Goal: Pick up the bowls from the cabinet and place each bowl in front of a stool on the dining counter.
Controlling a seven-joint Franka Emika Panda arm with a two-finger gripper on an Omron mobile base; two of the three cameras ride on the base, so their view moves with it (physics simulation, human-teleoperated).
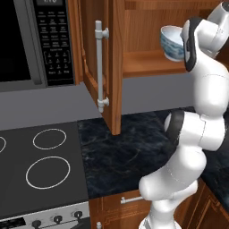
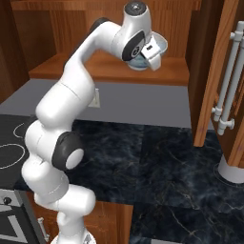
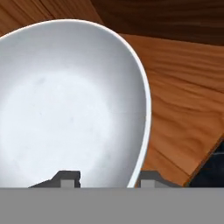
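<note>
A white bowl [image 1: 171, 42] with a blue-green pattern outside sits at the front of the open cabinet's shelf [image 1: 143, 67]. In the hand view its plain white inside [image 3: 65, 100] is seen from very close. My gripper [image 3: 109, 178] straddles the bowl's rim, one fingertip [image 3: 68, 177] inside and the other outside, not yet closed on the wall. From the right base view the hand [image 2: 151, 56] covers most of the bowl [image 2: 161, 46] above the wooden shelf [image 2: 109, 69]. The bowl's base appears at or just above the shelf; I cannot tell which.
The cabinet door [image 1: 91, 53] stands open to the left with its silver bar handle [image 1: 99, 67]. A microwave [image 1: 31, 40] hangs over the stove [image 1: 40, 165]. Black marble worktop [image 2: 157, 157] lies below. Another door with bar handles [image 2: 228, 81] stands at the right.
</note>
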